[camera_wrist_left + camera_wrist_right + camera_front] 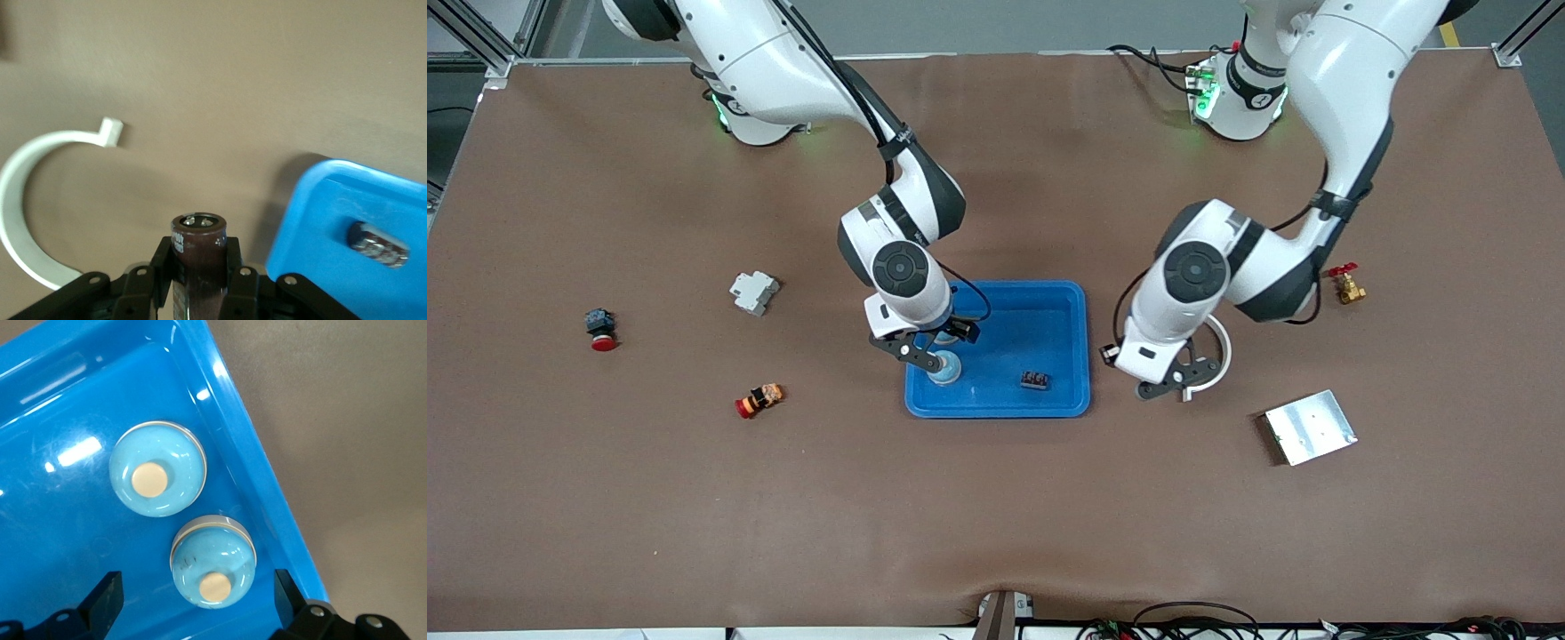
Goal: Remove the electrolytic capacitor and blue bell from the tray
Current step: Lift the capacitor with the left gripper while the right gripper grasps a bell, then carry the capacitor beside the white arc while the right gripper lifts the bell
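While left gripper (200,280) clamps the electrolytic capacitor (199,257) over worktop (996,516) beside the tray (1072,356), right gripper (200,597), jaws spread, apparently straddles a blue bell (213,570) for pickup.

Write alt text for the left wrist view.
The left tool is shut on a dark brown electrolytic capacitor, held upright over the brown table. A curved white plastic piece lies on the table nearby, and a corner of the blue tray shows a small dark component inside it.

Bright blue tray (1063,302), brown capacitor (199,257)
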You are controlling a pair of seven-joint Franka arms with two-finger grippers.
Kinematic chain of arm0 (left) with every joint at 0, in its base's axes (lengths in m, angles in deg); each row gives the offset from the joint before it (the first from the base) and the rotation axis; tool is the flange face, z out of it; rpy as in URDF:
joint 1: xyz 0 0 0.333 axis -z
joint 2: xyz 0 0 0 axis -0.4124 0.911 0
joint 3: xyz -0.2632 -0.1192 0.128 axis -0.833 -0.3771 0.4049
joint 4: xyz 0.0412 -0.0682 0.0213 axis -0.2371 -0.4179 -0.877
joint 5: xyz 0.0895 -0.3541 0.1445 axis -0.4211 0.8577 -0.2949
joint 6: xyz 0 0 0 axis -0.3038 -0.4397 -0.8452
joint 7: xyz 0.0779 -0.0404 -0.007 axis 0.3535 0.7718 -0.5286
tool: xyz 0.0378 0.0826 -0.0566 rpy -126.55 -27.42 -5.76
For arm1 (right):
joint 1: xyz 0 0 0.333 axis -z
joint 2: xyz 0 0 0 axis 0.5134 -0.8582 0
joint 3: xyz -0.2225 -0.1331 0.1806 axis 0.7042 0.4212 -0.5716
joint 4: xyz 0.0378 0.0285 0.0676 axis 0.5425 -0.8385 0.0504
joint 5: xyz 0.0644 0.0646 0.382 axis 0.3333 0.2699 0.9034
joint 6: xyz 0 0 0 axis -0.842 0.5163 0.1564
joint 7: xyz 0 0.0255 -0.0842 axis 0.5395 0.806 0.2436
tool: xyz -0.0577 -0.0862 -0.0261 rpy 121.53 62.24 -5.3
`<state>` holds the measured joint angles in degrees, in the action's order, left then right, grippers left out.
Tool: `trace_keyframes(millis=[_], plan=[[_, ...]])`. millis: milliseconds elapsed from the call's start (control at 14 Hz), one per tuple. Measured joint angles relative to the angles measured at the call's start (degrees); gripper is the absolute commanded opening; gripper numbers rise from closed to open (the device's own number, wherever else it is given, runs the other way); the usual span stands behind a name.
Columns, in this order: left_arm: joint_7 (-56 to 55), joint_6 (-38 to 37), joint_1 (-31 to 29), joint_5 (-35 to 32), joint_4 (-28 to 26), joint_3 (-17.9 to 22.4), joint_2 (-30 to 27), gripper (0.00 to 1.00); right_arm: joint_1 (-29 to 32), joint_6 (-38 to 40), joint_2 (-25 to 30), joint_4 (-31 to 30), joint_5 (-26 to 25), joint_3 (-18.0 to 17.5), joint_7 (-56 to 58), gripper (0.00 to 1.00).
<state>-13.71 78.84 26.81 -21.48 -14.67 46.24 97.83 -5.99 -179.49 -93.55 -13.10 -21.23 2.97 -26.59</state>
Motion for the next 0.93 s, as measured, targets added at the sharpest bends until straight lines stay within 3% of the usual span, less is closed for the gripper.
trace_keyframes(millis=[428, 713, 926], plan=[[16.87, 0.18, -4.52, 0.00, -2.00, -0.18, -1.57, 0.00, -1.58, -1.81, -1.21, -0.25, 0.03, 0.12, -5.20, 1.00], [20.96, 10.62, -8.71, 0.00, -10.68, -1.24, -3.82, 0.00, -1.53, -1.82, -1.23, -0.90, 0.05, 0.44, -5.27, 1.00], [21.46, 13.18, -9.45, -0.36, -15.52, -1.70, -5.20, 0.00, -1.53, -2.58, -1.24, -1.59, 0.05, 0.46, -5.41, 1.00]])
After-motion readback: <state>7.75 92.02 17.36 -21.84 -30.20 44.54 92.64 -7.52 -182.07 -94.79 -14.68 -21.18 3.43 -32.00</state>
